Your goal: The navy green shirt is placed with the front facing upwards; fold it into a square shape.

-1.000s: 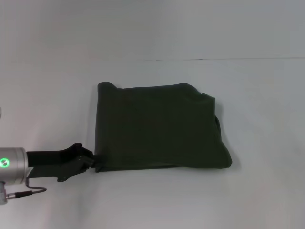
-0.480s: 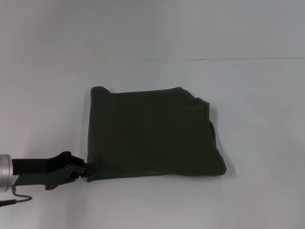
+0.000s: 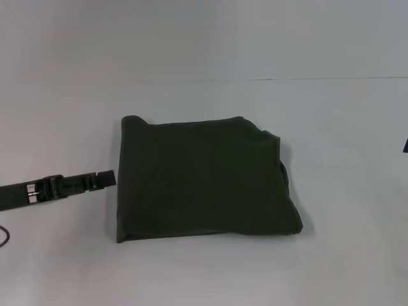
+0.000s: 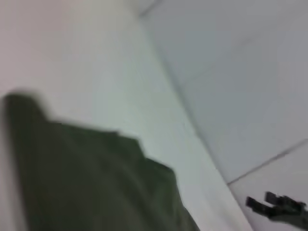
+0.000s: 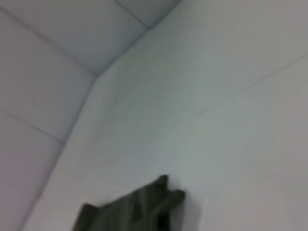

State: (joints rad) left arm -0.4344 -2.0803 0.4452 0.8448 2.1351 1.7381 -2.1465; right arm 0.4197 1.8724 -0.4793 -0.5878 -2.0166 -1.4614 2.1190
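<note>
The navy green shirt (image 3: pixel 201 178) lies folded into a rough square in the middle of the white table, plain dark fabric facing up. Its right edge bulges in loose layers. My left gripper (image 3: pixel 107 178) hovers just off the middle of the shirt's left edge, seen side-on as a thin dark bar, holding nothing. A corner and top face of the shirt (image 4: pixel 96 178) show in the lower left of the left wrist view. Only a dark sliver of my right gripper (image 3: pixel 406 145) shows at the far right edge; it appears farther off as the right gripper (image 4: pixel 260 202) in the left wrist view. A shirt corner (image 5: pixel 130 209) shows in the right wrist view.
The white table (image 3: pixel 331 255) stretches all around the shirt. A grey wall (image 3: pixel 204 38) rises behind the table's far edge.
The left gripper dragged the shirt's near left corner a little leftward, then let it go and moved away to beside the left edge. The shirt now lies still.
</note>
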